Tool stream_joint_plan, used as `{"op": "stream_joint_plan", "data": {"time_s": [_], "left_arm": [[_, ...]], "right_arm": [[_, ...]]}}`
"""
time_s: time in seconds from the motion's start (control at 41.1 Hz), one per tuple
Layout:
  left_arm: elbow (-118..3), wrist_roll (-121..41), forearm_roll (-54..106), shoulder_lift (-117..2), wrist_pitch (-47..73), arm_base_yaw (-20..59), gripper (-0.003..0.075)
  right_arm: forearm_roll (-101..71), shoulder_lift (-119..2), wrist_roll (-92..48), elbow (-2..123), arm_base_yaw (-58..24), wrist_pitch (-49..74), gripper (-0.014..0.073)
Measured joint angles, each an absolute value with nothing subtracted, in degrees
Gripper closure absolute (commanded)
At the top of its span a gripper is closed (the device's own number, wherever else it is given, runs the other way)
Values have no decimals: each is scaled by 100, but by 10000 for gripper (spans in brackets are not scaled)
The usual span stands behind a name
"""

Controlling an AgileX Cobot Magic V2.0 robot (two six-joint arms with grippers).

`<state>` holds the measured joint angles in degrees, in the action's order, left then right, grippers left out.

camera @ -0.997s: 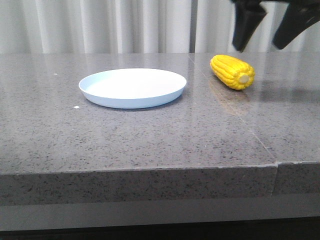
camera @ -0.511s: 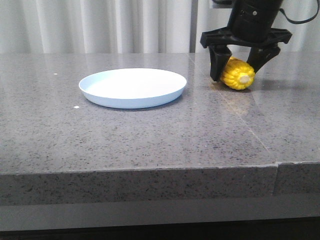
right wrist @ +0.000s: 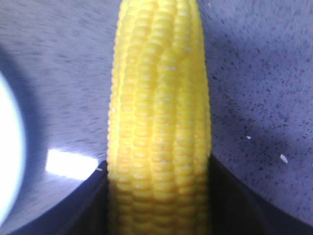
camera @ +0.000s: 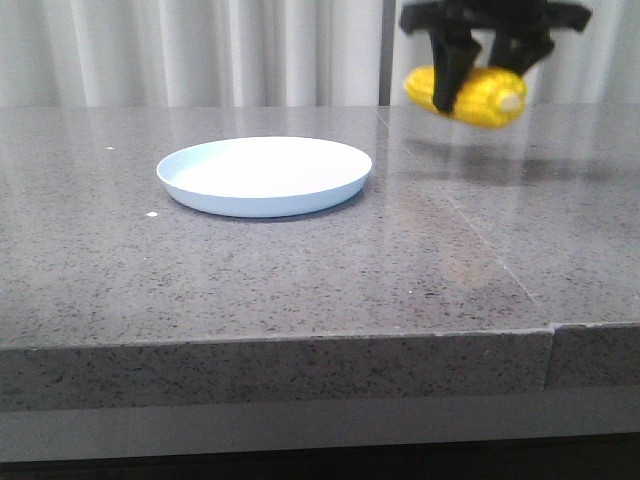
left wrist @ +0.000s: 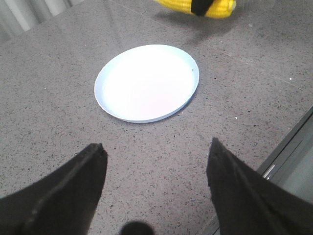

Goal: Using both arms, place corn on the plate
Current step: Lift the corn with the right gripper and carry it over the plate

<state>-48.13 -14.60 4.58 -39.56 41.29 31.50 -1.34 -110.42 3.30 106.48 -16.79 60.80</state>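
The corn (camera: pixel 468 93) is pinched across its middle by the right tool (camera: pixel 487 72), clear of the table (camera: pixel 300 270), and is judged light, rigid and slick-kerneled, while the left tool (left wrist: pixel 155 169) is spread, the plate (left wrist: pixel 146 82) lying beyond it.

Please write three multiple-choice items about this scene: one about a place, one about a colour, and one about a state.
1. Where is the corn?
A. On the plate
B. In the air above the table, to the right of the plate
C. Lying on the table

2. What colour is the plate?
A. Pale blue-white
B. Red
C. Black

3. What is the state of the left gripper?
A. Shut on the corn
B. Shut on the plate
C. Open and holding nothing

Answers: 1 B, the right gripper holds it off the table. 2 A, seen in front and left wrist views. 3 C, its fingers stand apart with nothing between them.
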Motion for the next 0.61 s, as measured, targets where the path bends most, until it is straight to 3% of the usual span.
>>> {"op": "stream_joint_plan", "data": {"time_s": [0.341,0.608], "left_arm": [[-4813,-1460,458,-3956,4129,3150,283],[-4813,-1460,458,-3956,4129,3150,283]], "right_arm": [[-326,-10900,387,11104,-2776,6472,343],[-396,-11349,1641,11112,-3118,5922,343]]}}
